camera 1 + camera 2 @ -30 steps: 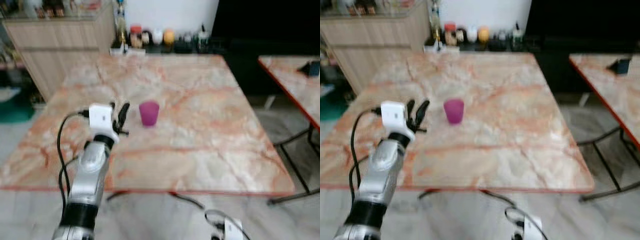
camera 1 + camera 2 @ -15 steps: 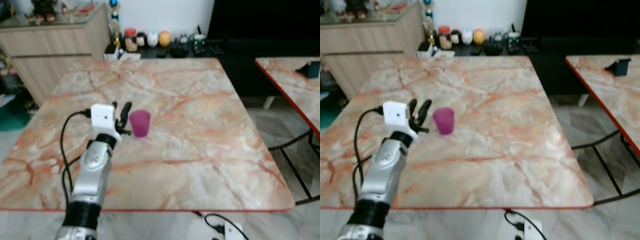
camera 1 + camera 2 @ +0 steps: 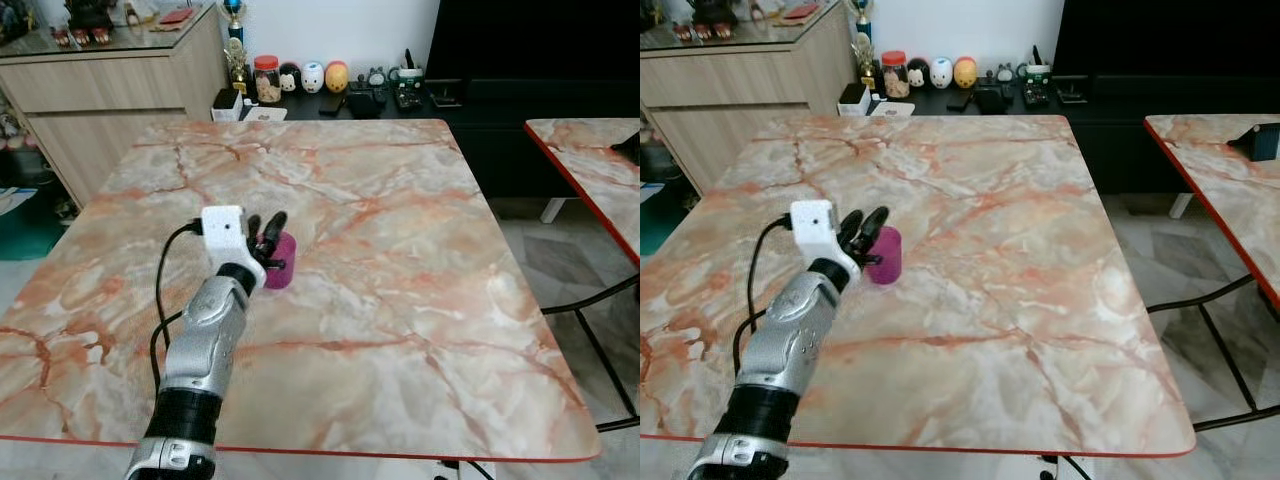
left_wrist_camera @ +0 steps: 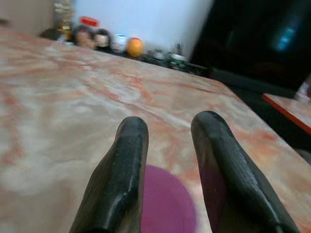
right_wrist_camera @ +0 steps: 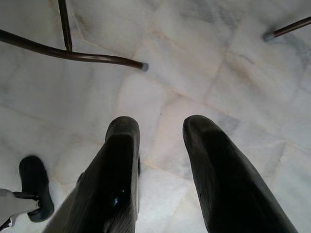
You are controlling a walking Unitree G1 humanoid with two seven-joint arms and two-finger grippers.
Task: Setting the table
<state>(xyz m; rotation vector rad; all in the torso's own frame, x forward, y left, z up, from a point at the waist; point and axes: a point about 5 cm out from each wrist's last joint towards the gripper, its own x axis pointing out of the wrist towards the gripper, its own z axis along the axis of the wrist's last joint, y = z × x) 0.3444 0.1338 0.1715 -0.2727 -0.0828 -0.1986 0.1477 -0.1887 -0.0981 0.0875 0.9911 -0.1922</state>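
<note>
Left eye view: the left gripper [image 3: 268,228] hovers beside the purple cup [image 3: 280,263] on the marble bench [image 3: 400,260], jaws apart, just short of it; right gripper [image 5: 158,128] hangs, jaws parted.

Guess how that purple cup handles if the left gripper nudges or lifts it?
The purple cup looks like small plastic, so probably light and rigid. Upright on smooth marble table, it may slide or tip if nudged. The left gripper is open beside it; smooth walls could slip.

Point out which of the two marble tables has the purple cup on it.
The big table straight ahead: the purple cup stands there at the left claw. The other table, off to the right, is partly cut off.
</note>
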